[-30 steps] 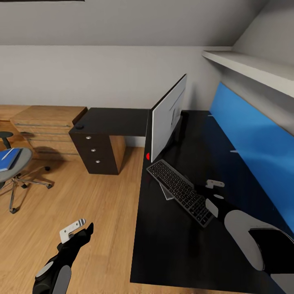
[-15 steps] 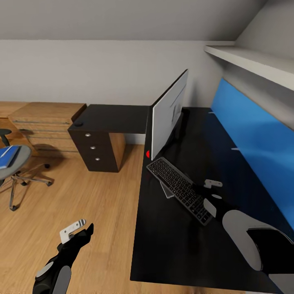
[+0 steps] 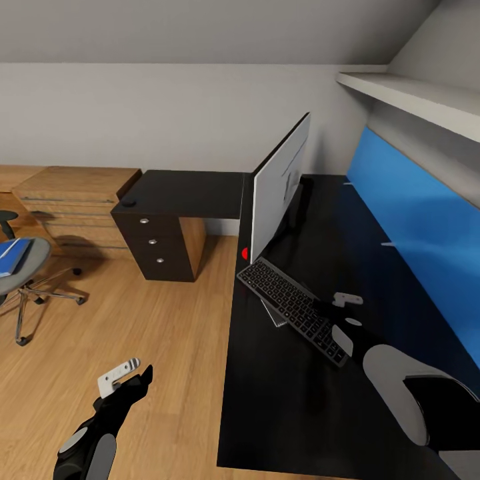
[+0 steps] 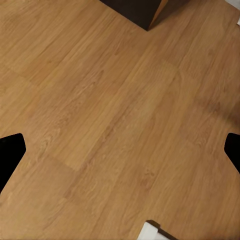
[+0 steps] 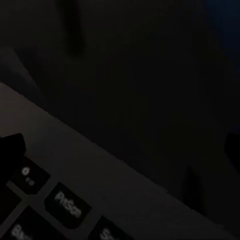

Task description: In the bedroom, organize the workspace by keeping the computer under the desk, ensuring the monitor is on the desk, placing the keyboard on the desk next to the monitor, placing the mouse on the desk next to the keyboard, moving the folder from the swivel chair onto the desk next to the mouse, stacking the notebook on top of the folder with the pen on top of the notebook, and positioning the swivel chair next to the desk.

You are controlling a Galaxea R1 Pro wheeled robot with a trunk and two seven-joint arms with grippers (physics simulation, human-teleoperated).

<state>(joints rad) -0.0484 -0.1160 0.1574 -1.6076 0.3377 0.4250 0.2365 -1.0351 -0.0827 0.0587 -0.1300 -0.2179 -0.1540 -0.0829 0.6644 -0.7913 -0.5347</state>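
1. The keyboard (image 3: 292,311) lies slantwise on the black desk (image 3: 280,413), its far end just beside the foot of the monitor (image 3: 279,189) and partly over a thin grey pad, the notebook (image 3: 273,312)
2. The right claw (image 3: 349,299) sits over the keyboard's near end; its wrist camera looks close onto the keyboard's rim (image 5: 100,170), but I cannot tell how far apart its fingers stand or whether it grips anything
3. The left claw (image 3: 119,375) hangs over the wood floor (image 4: 120,110), fingers apart, holding nothing
4. The blue folder (image 3: 13,257) lies on the chair (image 3: 23,277), well apart from the desk
5. Risk, as I judge it: sliding the keyboard could drag the notebook, or knock the monitor's stand
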